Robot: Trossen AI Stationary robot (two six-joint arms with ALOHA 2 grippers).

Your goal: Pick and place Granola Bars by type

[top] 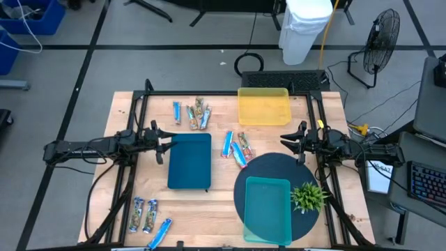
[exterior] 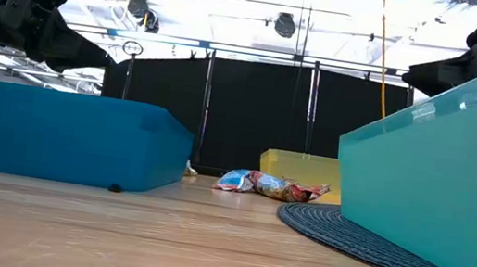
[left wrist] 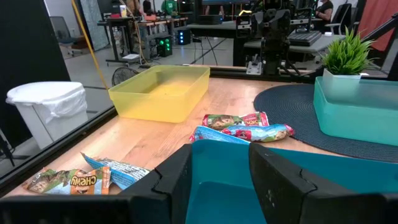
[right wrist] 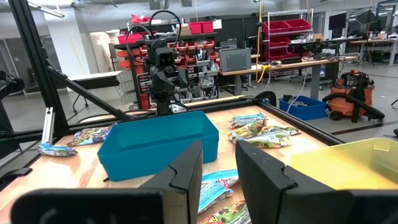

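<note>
Blue and mottled granola bars (top: 237, 148): I count about ten, in three clusters on the surface (top: 223, 202). Left claw (left wrist: 217, 177) and right claw (right wrist: 217, 168) both spread, empty.

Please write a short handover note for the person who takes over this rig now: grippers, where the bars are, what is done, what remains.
Left gripper: open, empty, at the dark blue tray.
Right gripper: open, empty, beside the yellow tray.
Granola bars: one cluster at the far edge, one mid-table, one at the near left corner.
Done: nothing; no bars visible in either tray or the teal tray.
Left: sort all bars by type.
</note>
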